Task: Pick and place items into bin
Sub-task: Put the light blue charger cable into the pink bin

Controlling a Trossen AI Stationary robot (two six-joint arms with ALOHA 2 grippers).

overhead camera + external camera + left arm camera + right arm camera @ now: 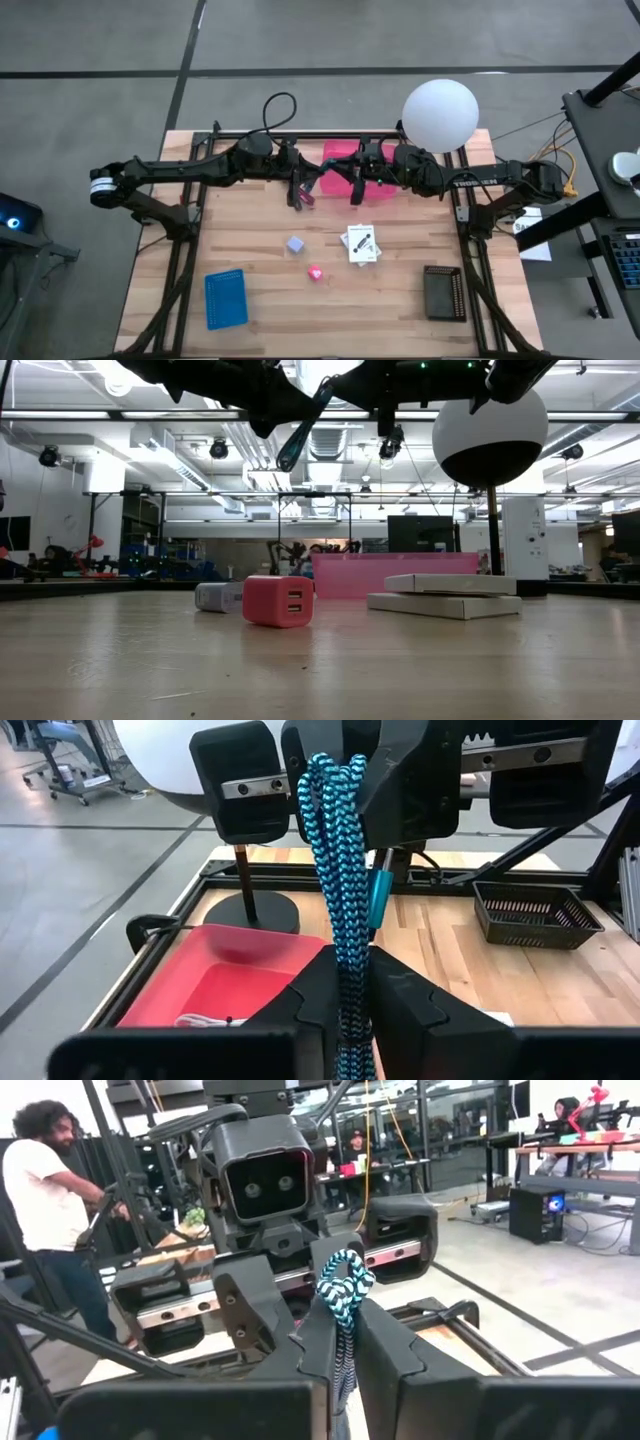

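Observation:
A teal-and-black braided cord, folded into a bundle with a teal plug, hangs in the air between both grippers. My left gripper and right gripper face each other at the table's far side, by the pink bin, and each is shut on the cord. On the table lie the lavender cube, the pink piece and the white card with black print. A white thing lies in the bin. My left gripper pinches the cord bundle between its two fingers, several strands at once. The cord is lifted clear and runs from these fingers across to the other gripper. My right gripper pinches the bundle's looped end between its two fingers, and the loops stick out past the fingertips. That end is clear of the table.
A white globe lamp on a black stand rises by the bin's right side. A blue perforated tray lies near left, a black basket near right. A person stands beyond the table.

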